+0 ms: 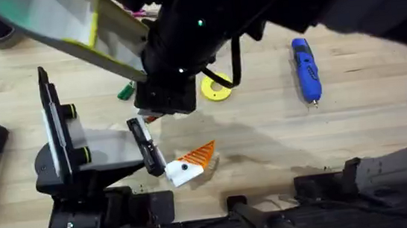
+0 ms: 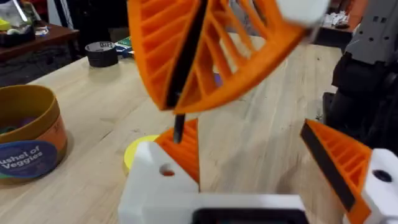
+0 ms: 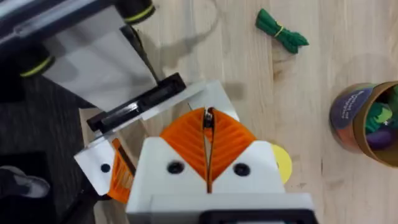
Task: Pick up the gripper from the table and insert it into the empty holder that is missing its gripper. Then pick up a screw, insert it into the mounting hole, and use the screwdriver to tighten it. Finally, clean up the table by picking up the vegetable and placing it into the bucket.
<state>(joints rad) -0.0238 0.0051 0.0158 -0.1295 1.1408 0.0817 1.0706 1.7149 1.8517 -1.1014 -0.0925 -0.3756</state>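
Pale wooden table (image 1: pixel 384 126) is being worked over by both arms. The left tool (image 2: pixel 233 140) is being held wide apart, with its white holder (image 2: pixel 152 180) being offered upward. The right tool (image 2: pixel 180 107) is being pressed together, apparently on a small dark screw. Seating is best being done straight and slowly, the screw being lined up so jamming is being avoided. The gripper is being held under the right tool, already seated in the holder.

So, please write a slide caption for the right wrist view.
Right gripper shut above the left gripper; green vegetable and bucket lie beyond on the table.
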